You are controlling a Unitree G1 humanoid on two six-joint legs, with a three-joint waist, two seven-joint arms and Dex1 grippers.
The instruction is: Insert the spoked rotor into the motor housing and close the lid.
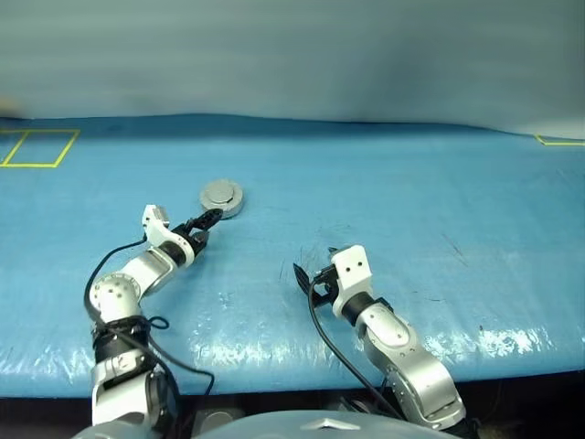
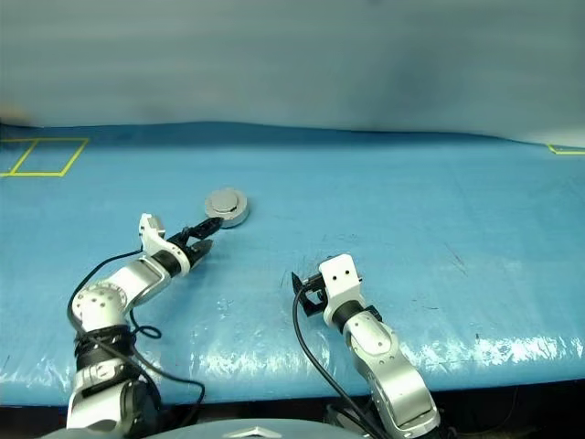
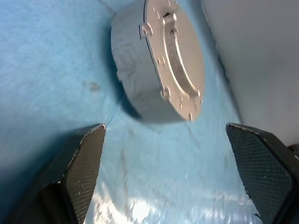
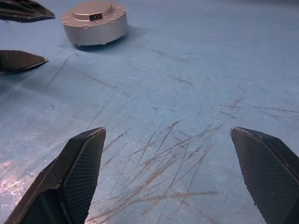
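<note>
Overhead, from the head camera, a wide blue table (image 1: 411, 210) covered in glossy sheeting runs back to a pale grey wall, with yellow tape outlines (image 1: 38, 148) near its far left and far right corners. The motor housing (image 1: 222, 198) sits flat on the table, left of centre, its lid (image 2: 224, 202) closed on top and facing up; being round, it shows no long axis. The left gripper (image 1: 205, 222) reaches forward on a bent arm, tips just short of the housing, fingers apart and empty. The right gripper (image 1: 309, 274) rests low near the table's middle, pointing forward and slightly left, well apart from the housing.

From the left wrist, the housing fills the space ahead of the two black fingers (image 3: 77, 168), which stand wide with nothing between them. The plain grey lid shows a raised centre and small bolts round its rim.

From the right wrist, its own fingers (image 4: 79, 172) are spread wide over scratched blue surface, holding nothing; the housing sits far ahead, beside the other gripper's tips.
</note>
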